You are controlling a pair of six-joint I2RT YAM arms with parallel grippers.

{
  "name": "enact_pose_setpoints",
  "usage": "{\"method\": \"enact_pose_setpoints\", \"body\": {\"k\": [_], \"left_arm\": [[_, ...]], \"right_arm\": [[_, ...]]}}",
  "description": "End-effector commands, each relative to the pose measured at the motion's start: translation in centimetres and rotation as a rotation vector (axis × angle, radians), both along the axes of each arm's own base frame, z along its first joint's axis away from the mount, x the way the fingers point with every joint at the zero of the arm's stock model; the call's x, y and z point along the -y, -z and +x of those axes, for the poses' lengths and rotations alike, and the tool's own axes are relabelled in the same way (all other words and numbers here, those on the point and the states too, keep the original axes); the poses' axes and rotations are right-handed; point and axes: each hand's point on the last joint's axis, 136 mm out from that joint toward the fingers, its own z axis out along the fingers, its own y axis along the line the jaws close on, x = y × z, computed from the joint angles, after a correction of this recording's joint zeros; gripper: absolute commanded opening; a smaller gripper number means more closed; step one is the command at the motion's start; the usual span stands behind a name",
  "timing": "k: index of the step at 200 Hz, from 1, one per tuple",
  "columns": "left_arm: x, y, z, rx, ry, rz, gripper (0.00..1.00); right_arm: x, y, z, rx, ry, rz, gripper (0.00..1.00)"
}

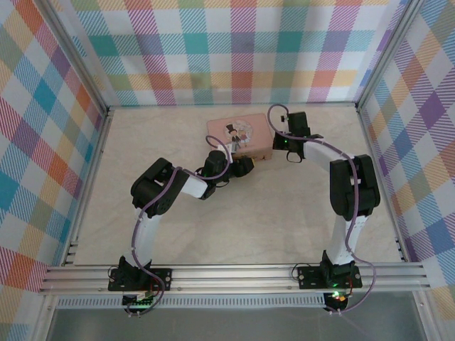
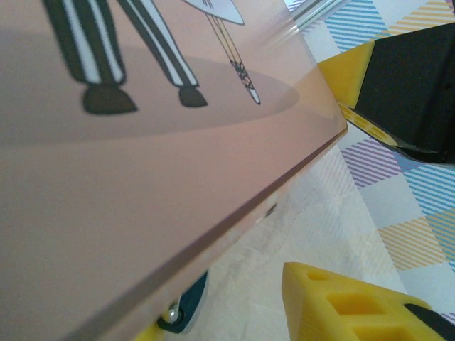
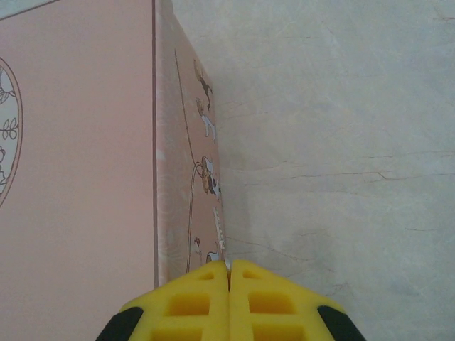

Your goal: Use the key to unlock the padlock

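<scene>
Pink tin (image 1: 240, 137) as obstacle mid-table; bare tabletop (image 1: 270, 220) open on its near side; plaid walls (image 1: 242, 50) around.

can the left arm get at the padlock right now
Probably, but not cleanly. The left fingers are open and close by, yet the padlock only peeks out beneath the edge of the pink tin, which hides most of it.
</scene>
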Motion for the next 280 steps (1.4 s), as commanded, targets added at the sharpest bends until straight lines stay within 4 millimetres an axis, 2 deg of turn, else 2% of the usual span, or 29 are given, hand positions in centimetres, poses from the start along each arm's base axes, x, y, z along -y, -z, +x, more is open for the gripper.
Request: {"method": "enact_pose_setpoints", "body": {"k": [1,28,78,111,147,213,242,280], "left_arm": [[-0.3,0.7,0.5,-0.03,-0.018,-0.001,0.47],[-0.6,1.0,0.5,-0.037,-0.026,0.004,0.49],[-2.1,1.6,0.5,-0.06,-0.046,-0.002,0.37],[-2.7,1.9,0.4,-0.075,-0.053,-0.004,0.34],[-3.4,2.4,0.0,-0.094,-0.062,0.002,0.35],[-4.4,2.7,0.2,-0.098,-0.1,0.01,0.46],[-4.5,2.5,0.3,-0.092,-0.11,-0.011,0.45],[-5.6,3.2,0.0,-0.107,-0.139,-0.002,0.38]], "right_arm": [[-2.5,-0.7,-1.3,0.005,-0.084,0.033,0.0],[-2.6,-0.7,-1.4,0.007,-0.084,0.037,0.0],[-2.6,-0.7,-1.5,0.009,-0.081,0.041,0.0],[-2.8,-0.6,-1.6,0.01,-0.082,0.042,0.0],[-2.9,-0.4,-1.7,0.008,-0.083,0.042,0.0],[-3.4,-0.4,-2.0,0.011,-0.094,0.043,0.0],[-3.8,-0.3,-2.1,0.009,-0.101,0.04,0.0],[-3.8,-0.2,-2.2,0.01,-0.104,0.036,0.0]]}}
